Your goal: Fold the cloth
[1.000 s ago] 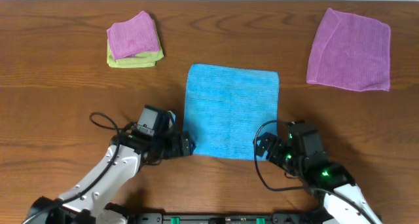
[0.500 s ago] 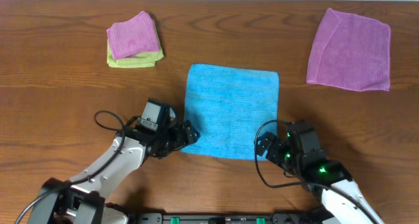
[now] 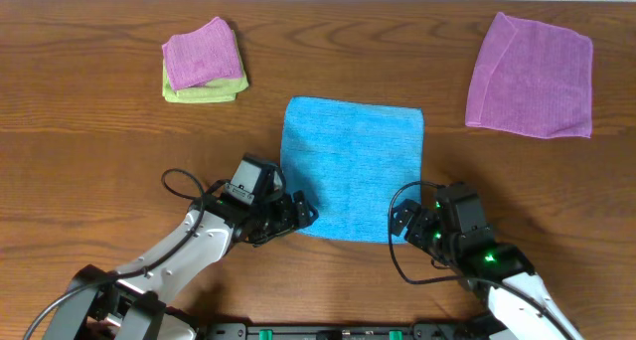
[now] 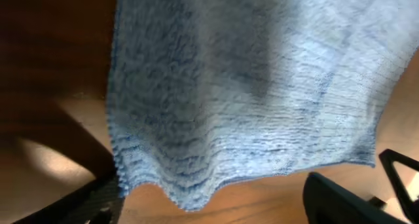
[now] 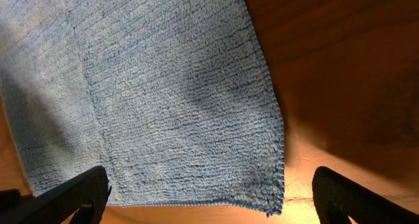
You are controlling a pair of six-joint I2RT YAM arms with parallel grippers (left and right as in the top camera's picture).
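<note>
L arm [image 3: 174, 255], lower left of overhead view: white rounded shell links w/ blk joints between. Its wrist block [image 3: 248, 181] is blk w/ a greyish top face. Thin blk L cable [image 3: 179, 172] loops off the outer side. L gripper [image 3: 298, 213] all blk, chunky. R arm [image 3: 517, 295], lower right: same white shell, boxy blk wrist, green LEDs [image 3: 487, 261] lit on it, blk R cable [image 3: 395, 263] curling alongside. R gripper [image 3: 396, 221] blk too. Wrist views: L fingers [image 4: 347, 198] are matte blk wedges in the bottom corners, the bottom-right one a plain solid wedge. R fingers [image 5: 65, 198] blunt, flat-topped, same blk.
</note>
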